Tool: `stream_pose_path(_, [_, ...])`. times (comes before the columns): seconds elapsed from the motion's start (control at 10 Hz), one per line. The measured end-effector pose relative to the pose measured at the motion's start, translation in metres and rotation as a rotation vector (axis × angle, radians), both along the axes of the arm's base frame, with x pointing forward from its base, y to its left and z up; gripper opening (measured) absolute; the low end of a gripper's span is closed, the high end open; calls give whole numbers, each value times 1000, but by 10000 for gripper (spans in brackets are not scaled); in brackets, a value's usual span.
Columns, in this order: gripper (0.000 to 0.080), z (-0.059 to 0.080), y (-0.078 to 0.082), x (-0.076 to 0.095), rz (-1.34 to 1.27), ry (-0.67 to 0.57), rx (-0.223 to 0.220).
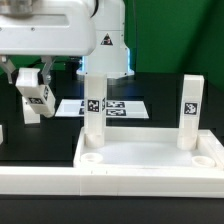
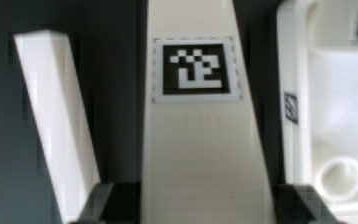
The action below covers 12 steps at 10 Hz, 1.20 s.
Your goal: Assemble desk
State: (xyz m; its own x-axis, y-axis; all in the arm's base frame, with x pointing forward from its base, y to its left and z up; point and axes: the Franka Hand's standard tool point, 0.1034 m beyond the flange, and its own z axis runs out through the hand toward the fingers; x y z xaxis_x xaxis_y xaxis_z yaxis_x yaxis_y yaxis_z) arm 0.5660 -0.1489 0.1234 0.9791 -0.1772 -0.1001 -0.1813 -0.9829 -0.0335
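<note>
Black tabletop (image 1: pixel 30 150) is spreading across the scene, with a flat marker board (image 1: pixel 125 106) lying toward the back. A white robot arm (image 1: pixel 60 30) is reaching in from the exterior view's left. Its hand (image 1: pixel 33 85) is gripping a square white held leg (image 1: pixel 38 100), and the leg is hanging tilted above the tabletop, clear of the surface. A black-and-white tag is facing outward on it.

From the wrist view, the hand (image 2: pixel 185 205) is closing its two dark fingers (image 2: pixel 101 205) narrowly on either side of the held leg (image 2: pixel 194 130), which is running straight away from the camera. A narrow white strip (image 2: pixel 51 120) is showing on one side; I cannot tell what part it is.

The desk slab (image 1: pixel 150 150), white with a raised rim, is lying flat at the front, toward the exterior view's right and well apart from the hand. Two upright legs are standing along its far side, one (image 1: pixel 95 108) at the left corner and one (image 1: pixel 190 110) at the right, each carrying a tag. A round socket (image 1: pixel 90 157) is showing at the near left corner. A long white rail (image 1: pixel 40 180) is lying just beside the slab's near edge.
</note>
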Motion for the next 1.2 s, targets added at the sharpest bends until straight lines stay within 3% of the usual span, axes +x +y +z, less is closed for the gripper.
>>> stream_pose_path(0.2, [290, 14, 13, 18, 23, -113, -39])
stream_pose_path(0.3, [290, 16, 15, 32, 37, -221, -91])
stream_pose_path(0.5, [290, 11, 9, 27, 41, -318, -136])
stream_pose_path(0.6, [290, 15, 5, 32, 50, -398, -179])
stream_pose_path(0.7, [290, 20, 13, 39, 54, -461, -199])
stream_pose_path(1.0, [290, 37, 58, 63, 8, -476, -145])
stream_pose_path(1.2, [290, 35, 60, 63, 10, -473, -145])
